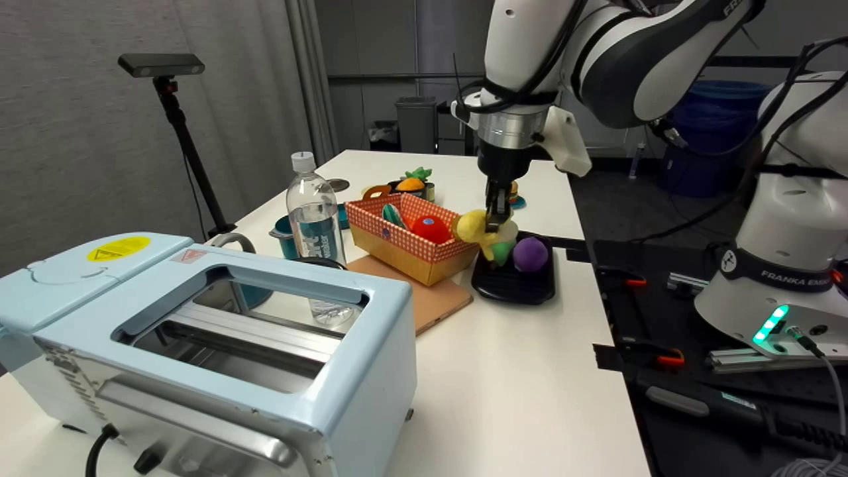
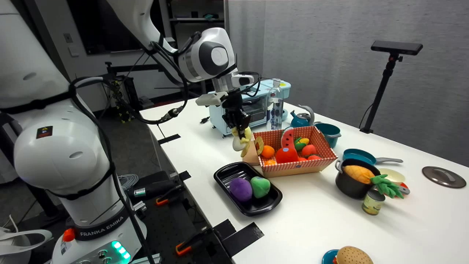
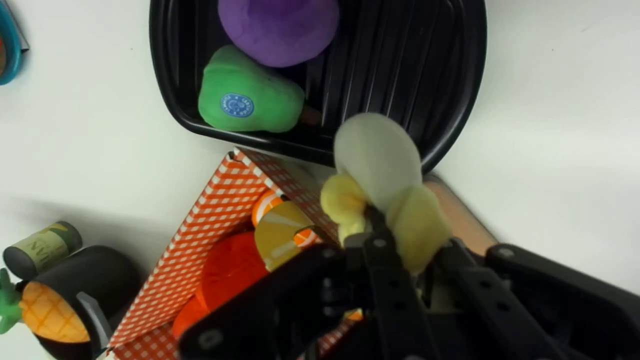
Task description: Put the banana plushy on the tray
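The banana plushy is yellow with a whitish part. It shows in both exterior views [image 1: 472, 226] [image 2: 240, 144] and in the wrist view [image 3: 377, 152]. My gripper [image 1: 495, 222] is shut on it and holds it in the air, beside the near end of the orange checked bin. In the wrist view the gripper [image 3: 407, 232] has its fingers around the plushy's yellow part. The black tray [image 1: 513, 291] [image 2: 234, 171] [image 3: 390, 75] stands on the table, with its rim close to the bin. The plushy overlaps the tray's edge in the wrist view.
The tray holds a purple toy [image 2: 240, 189] and a green toy [image 2: 260, 187]. The orange checked bin [image 2: 293, 169] holds several toy fruits and stands by a flat board [image 1: 444, 308]. A bottle [image 1: 315, 225], a blue toaster oven [image 1: 377, 377] and a black pot [image 2: 346, 187] stand around.
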### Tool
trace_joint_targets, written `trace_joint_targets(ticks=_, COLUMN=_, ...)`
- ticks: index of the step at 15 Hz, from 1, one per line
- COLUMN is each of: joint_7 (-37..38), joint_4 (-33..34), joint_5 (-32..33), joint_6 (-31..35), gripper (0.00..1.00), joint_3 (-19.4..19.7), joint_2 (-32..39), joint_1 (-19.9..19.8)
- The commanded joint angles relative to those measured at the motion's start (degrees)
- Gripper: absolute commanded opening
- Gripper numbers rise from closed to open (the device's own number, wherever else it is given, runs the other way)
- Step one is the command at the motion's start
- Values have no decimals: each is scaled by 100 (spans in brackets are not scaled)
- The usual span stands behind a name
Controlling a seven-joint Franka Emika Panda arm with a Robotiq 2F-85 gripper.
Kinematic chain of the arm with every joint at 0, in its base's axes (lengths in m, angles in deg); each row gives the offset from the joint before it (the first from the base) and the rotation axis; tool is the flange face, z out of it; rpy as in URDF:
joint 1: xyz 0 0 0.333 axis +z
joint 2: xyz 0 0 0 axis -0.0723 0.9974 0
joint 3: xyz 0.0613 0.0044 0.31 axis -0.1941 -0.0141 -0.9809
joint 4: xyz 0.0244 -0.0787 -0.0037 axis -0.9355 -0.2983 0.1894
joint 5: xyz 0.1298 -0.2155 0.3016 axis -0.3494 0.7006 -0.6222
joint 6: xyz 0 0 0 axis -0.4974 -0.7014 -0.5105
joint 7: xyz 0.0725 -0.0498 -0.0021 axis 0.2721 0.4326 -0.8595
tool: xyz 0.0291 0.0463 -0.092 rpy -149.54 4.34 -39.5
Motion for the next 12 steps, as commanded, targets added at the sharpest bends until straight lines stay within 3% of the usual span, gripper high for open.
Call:
trace_joint_targets(ticks=1, joint_7=-225, joint_4=21, joint_5=-29, joint_6=-153, gripper=36, joint_3=27, joint_2=101, joint_1=113)
trace_joint_targets(ticks=3, joint_7=-314, joint_4=33, joint_5=-64, joint_6=-150, gripper=44, joint_3=53, joint_2=166, joint_1=135)
trace_joint_targets(ticks=10, joint_7=-626, joint_4=128, joint_5=-178, joint_6=-214, gripper=97, joint_3=135, joint_2=375, joint_1=150)
trace_joint_targets(ticks=12, joint_7=-705, joint_4=162, joint_5=-209, joint_6=-225, gripper=100, joint_3=156, joint_2=430, joint_1=152)
